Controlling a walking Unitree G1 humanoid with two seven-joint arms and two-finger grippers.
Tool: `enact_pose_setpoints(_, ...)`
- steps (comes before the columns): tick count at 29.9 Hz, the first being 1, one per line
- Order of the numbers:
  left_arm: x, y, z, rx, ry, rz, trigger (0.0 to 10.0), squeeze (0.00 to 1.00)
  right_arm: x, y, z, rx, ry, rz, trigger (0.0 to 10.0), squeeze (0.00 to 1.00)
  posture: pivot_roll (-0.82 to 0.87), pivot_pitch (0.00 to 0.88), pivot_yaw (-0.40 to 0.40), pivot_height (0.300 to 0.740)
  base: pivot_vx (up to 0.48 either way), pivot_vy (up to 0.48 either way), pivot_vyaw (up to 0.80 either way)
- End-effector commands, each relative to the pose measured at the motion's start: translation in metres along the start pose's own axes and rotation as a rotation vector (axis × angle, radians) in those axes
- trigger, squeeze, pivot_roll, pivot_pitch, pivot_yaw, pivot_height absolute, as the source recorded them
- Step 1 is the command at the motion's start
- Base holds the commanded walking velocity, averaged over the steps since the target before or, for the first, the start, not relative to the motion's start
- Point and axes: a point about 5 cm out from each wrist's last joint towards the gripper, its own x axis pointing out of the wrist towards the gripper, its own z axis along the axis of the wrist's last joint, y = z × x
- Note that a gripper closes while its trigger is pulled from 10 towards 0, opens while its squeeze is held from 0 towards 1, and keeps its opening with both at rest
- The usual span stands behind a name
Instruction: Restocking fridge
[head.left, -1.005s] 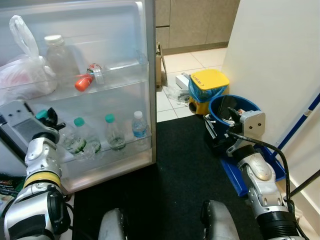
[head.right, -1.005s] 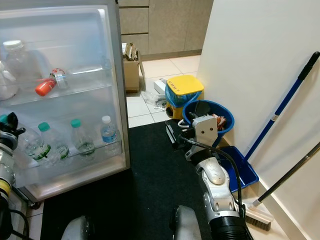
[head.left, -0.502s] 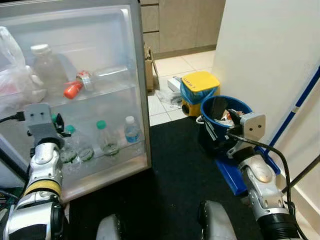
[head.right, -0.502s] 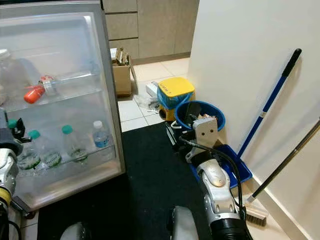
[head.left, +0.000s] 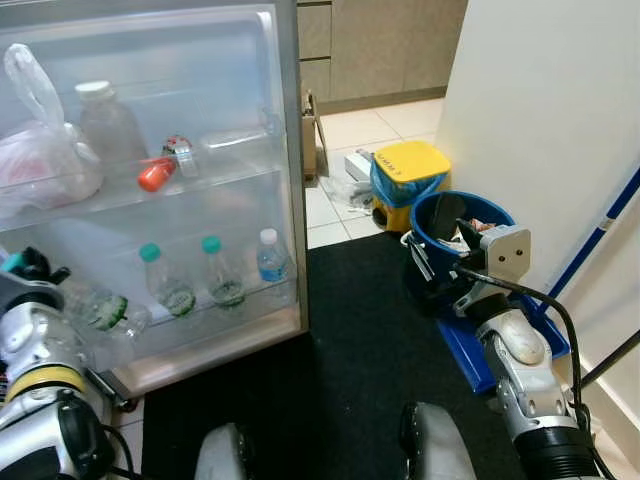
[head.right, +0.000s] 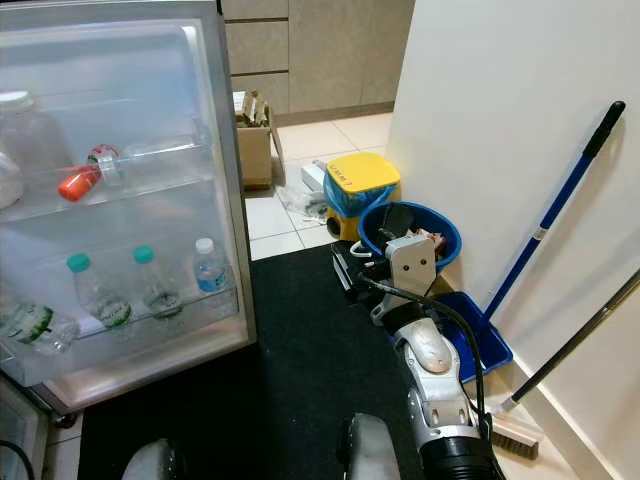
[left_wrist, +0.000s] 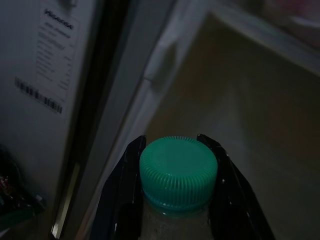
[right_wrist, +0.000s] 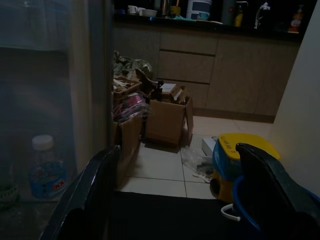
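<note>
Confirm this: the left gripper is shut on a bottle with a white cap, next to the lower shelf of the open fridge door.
One detail is off: the cap is green, not white. The left wrist view shows the left gripper shut on a bottle with a green cap. The rest holds: the bottle is at the lower shelf of the open fridge door.

You face the open fridge door (head.left: 290, 150): on its lower shelf (head.left: 200, 320) three bottles (head.left: 218, 272) stand toward the right edge, a tilted bottle (head.left: 100, 310) left of them. A lying bottle (head.left: 165, 162) rests on the upper shelf; right of the door, a bucket (head.left: 455, 225) sits behind the dustpan (head.left: 465, 345).
</note>
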Motion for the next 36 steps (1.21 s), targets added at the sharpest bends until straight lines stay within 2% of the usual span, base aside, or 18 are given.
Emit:
enact_pose_setpoints(1, -0.001, 0.011, -0.007, -0.021, 0.060, 0.049, 10.0, 0.00, -0.001, -0.002, 0.001, 0.005, 0.005, -0.006, 10.0, 0.00, -0.03, 0.000, -0.068, 0.436, 0.000, 0.000, 0.00)
enact_pose_setpoints(5, -0.002, 0.011, -0.009, -0.079, 0.071, 0.052, 10.0, 0.00, -0.001, -0.002, 0.001, 0.005, 0.005, -0.006, 10.0, 0.00, -0.03, 0.000, -0.067, 0.436, 0.000, 0.000, 0.00)
enact_pose_setpoints(6, -0.003, 0.007, -0.015, -0.117, 0.094, 0.046, 10.0, 0.00, -0.001, -0.002, 0.001, 0.006, 0.005, -0.007, 10.0, 0.00, -0.03, 0.000, -0.068, 0.436, 0.000, 0.000, 0.00)
enact_pose_setpoints(8, -0.005, 0.003, -0.023, -0.123, 0.122, 0.037, 10.0, 0.00, -0.001, -0.001, 0.000, 0.007, 0.006, -0.006, 10.0, 0.00, -0.02, 0.000, -0.070, 0.436, 0.000, 0.000, 0.00)
enact_pose_setpoints(9, -0.008, -0.001, -0.031, -0.100, 0.145, 0.023, 10.0, 0.00, -0.001, -0.001, 0.000, 0.007, 0.007, -0.005, 10.0, 0.00, -0.02, 0.000, -0.070, 0.436, 0.000, 0.000, 0.00)
enact_pose_setpoints(11, -0.016, -0.006, -0.048, 0.000, 0.194, 0.007, 10.0, 0.00, 0.000, 0.000, -0.001, 0.008, 0.008, -0.002, 10.0, 0.00, -0.03, 0.000, -0.069, 0.436, 0.000, 0.000, 0.00)
enact_pose_setpoints(12, -0.020, -0.009, -0.056, 0.119, 0.211, -0.020, 10.0, 0.00, 0.000, 0.001, -0.001, 0.008, 0.008, -0.002, 10.0, 0.00, -0.03, 0.000, -0.066, 0.436, 0.000, 0.000, 0.00)
enact_pose_setpoints(14, -0.026, -0.011, -0.066, 0.290, 0.228, -0.067, 10.0, 0.00, -0.001, 0.001, 0.000, 0.008, 0.007, -0.004, 10.0, 0.00, -0.04, 0.000, -0.063, 0.436, 0.000, 0.000, 0.00)
enact_pose_setpoints(15, -0.026, -0.011, -0.066, 0.290, 0.228, -0.067, 10.0, 0.00, -0.001, 0.001, 0.000, 0.008, 0.007, -0.004, 10.0, 0.00, -0.04, 0.000, -0.063, 0.436, 0.000, 0.000, 0.00)
enact_pose_setpoints(19, -0.032, -0.007, -0.073, 0.511, 0.233, -0.127, 10.0, 0.00, -0.003, -0.003, 0.000, 0.004, 0.007, -0.013, 10.0, 0.00, -0.04, 0.000, -0.063, 0.436, 0.000, 0.000, 0.00)
enact_pose_setpoints(20, -0.032, -0.007, -0.073, 0.511, 0.233, -0.127, 10.0, 0.00, -0.003, -0.003, 0.000, 0.004, 0.007, -0.013, 10.0, 0.00, -0.04, 0.000, -0.063, 0.436, 0.000, 0.000, 0.00)
enact_pose_setpoints(22, -0.030, 0.003, -0.066, 0.517, 0.216, -0.112, 10.0, 0.00, -0.003, -0.003, 0.000, 0.004, 0.007, -0.015, 10.0, 0.00, -0.04, 0.000, -0.063, 0.436, 0.000, 0.000, 0.00)
enact_pose_setpoints(26, -0.027, 0.005, -0.059, 0.511, 0.191, -0.112, 10.0, 0.02, -0.003, -0.002, -0.001, 0.006, 0.010, -0.013, 10.0, 0.00, -0.03, 0.000, -0.064, 0.436, 0.000, 0.000, 0.00)
enact_pose_setpoints(27, -0.026, 0.005, -0.057, 0.511, 0.182, -0.112, 10.0, 1.00, -0.003, -0.001, -0.001, 0.007, 0.010, -0.012, 10.0, 0.00, -0.03, 0.000, -0.064, 0.436, 0.000, 0.000, 0.00)
enact_pose_setpoints(36, -0.023, -0.008, -0.052, 0.479, 0.142, -0.154, 10.0, 1.00, -0.002, -0.001, -0.001, 0.009, 0.009, -0.010, 10.0, 0.00, -0.03, 0.000, -0.062, 0.436, 0.000, 0.000, 0.00)
